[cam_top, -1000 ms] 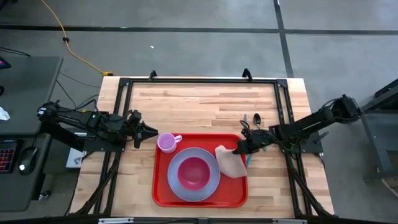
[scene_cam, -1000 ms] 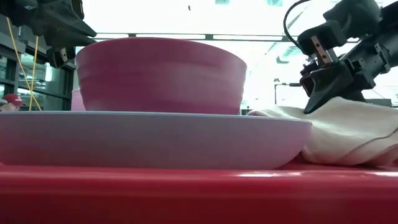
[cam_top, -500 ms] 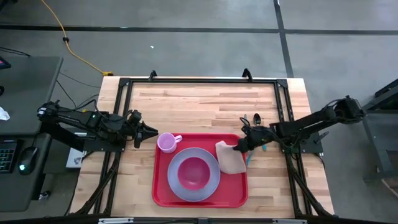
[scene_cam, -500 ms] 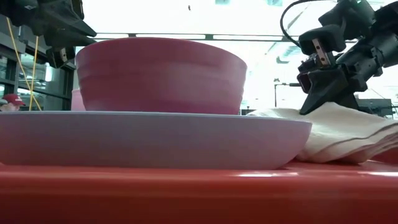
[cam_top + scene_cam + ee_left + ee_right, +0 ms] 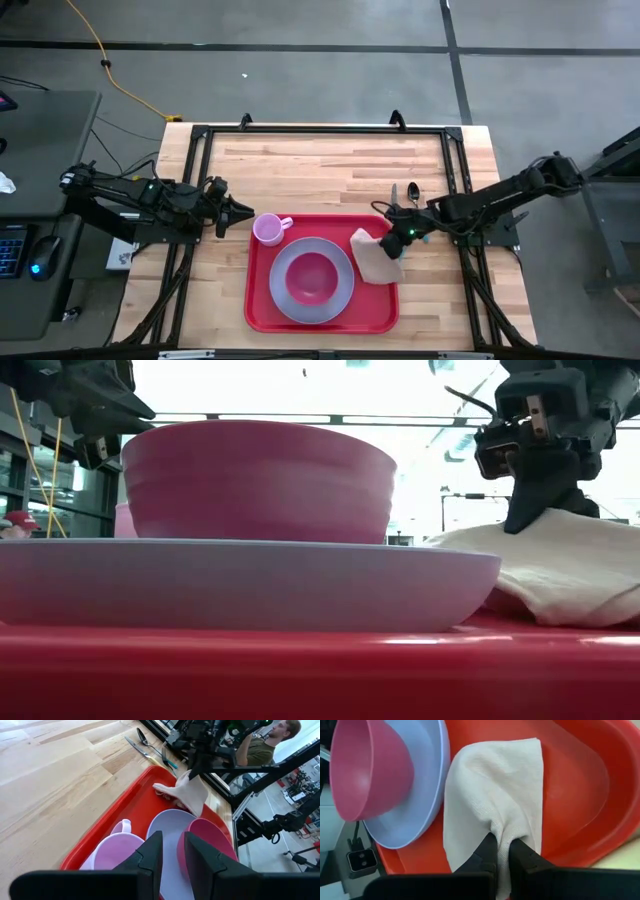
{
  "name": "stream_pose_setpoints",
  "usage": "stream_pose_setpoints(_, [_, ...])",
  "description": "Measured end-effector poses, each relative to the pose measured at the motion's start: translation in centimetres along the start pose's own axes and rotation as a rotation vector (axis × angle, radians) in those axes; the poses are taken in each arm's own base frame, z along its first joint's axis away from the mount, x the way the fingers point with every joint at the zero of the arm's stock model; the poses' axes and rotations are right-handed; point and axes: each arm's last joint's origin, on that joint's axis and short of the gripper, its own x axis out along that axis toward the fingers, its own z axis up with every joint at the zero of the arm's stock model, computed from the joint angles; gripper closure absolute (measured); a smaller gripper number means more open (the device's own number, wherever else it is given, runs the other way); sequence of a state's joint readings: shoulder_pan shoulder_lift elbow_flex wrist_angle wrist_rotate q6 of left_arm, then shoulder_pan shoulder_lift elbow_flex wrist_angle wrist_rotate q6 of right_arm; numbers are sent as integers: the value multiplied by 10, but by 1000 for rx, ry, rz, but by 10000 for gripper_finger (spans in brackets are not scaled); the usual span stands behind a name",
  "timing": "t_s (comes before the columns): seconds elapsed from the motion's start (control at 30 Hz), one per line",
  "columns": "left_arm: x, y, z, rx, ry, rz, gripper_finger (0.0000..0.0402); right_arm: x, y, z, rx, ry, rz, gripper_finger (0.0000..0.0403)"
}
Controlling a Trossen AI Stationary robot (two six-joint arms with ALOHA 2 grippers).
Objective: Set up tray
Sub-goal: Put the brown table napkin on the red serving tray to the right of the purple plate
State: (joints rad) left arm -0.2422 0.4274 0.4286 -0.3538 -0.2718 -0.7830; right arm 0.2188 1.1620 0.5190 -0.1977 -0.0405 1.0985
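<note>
step: napkin [image 5: 377,260] placement on tray [image 5: 262,305], mid-desk
right end effector [image 5: 404,238]: pinched shut on napkin
left end effector [image 5: 243,211]: partly open, empty, by cup [image 5: 267,229]
next: likely release napkin flat, fetch cutlery [image 5: 404,192]

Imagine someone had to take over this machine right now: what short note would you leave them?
Right gripper: fingers shut on the tan napkin, over the right side of the red tray.
Left gripper: waiting left of the tray beside the lilac cup, holding nothing.
Done: blue plate with pink bowl on the tray, cup in its corner.
Left: lay the napkin down and release it; the cutlery is on the table beyond the tray.
</note>
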Motion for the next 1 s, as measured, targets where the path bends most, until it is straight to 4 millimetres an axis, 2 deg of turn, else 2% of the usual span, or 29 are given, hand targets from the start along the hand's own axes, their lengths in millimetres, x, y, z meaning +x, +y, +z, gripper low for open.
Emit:
stream_pose_setpoints(0.37, [0,0,0,-8,0,0,291,0,11,-2,-57,-88,46,403])
stream_pose_setpoints(0.7, [0,0,0,-11,-1,0,291,-19,39,21,-41,-126,59,403])
stream_pose_setpoints(1.0, [0,0,0,-9,0,0,291,-40,69,40,18,-175,145,403])
